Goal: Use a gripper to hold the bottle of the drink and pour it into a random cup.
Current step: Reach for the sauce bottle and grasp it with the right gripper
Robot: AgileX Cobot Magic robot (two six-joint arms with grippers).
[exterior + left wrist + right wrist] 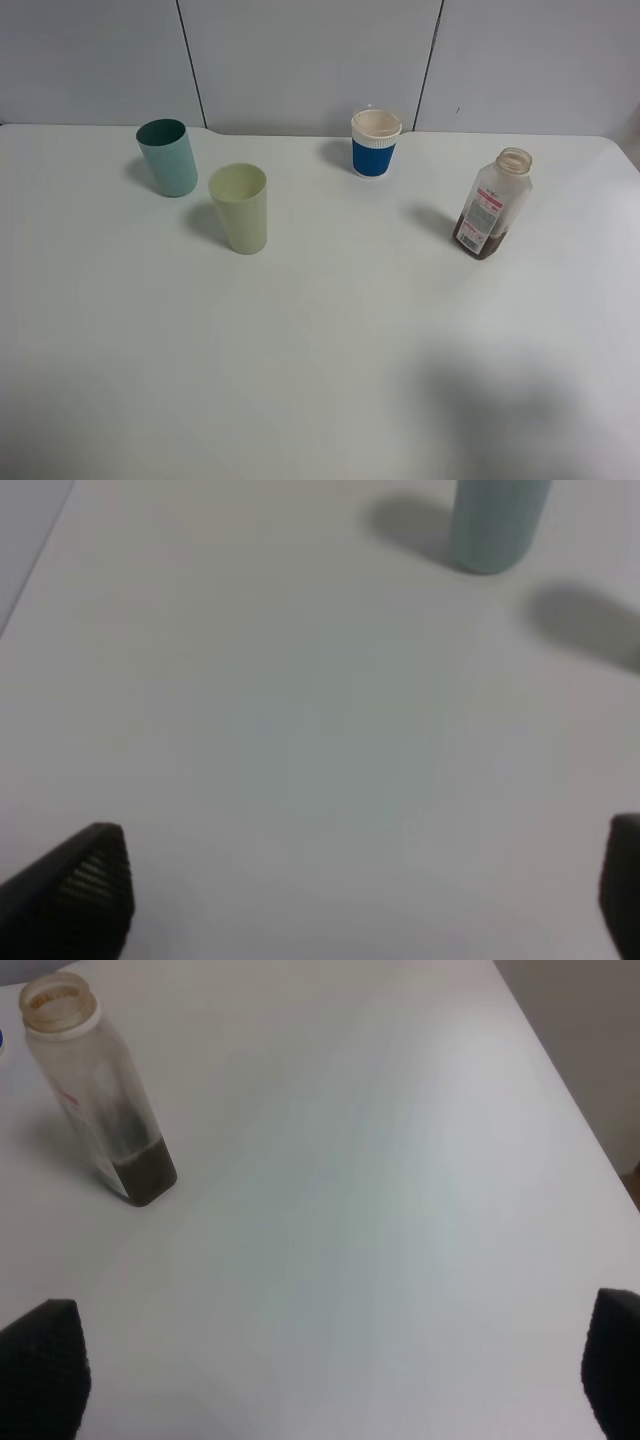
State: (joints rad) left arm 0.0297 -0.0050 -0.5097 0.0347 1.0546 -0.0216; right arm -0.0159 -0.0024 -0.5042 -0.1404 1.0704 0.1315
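Exterior high view: the bottle of the drink (493, 203) stands upright and uncapped at the right of the frame, well apart from all three cups. It holds dark liquid only in its lowest part. The blue-banded cup (375, 143) sits at upper centre and is the nearest cup. The pale green cup (239, 208) and the teal cup (167, 157) stand close together at the upper left. No arm shows in this view.

In the right wrist view, the right pincer (330, 1370) is spread wide and holds nothing. The bottle is ahead of it and off toward one finger, not between the two. The left pincer (360, 890) is also wide and empty above the bare tabletop (320, 350), with only the teal cup in its sight.

The step in hand looks like the approach by the right arm. To do it well:

- Centre the bottle between the fingers before advancing.
- Turn the wrist so the pads meet two opposite flat faces, not the corners.
- Close on the mid-body, below the shoulder.
- Squeeze gently, since thin plastic will likely flex.
- Lift straight and keep the open mouth up until it is over the chosen cup.
- With so little liquid, expect to need a deep tilt.
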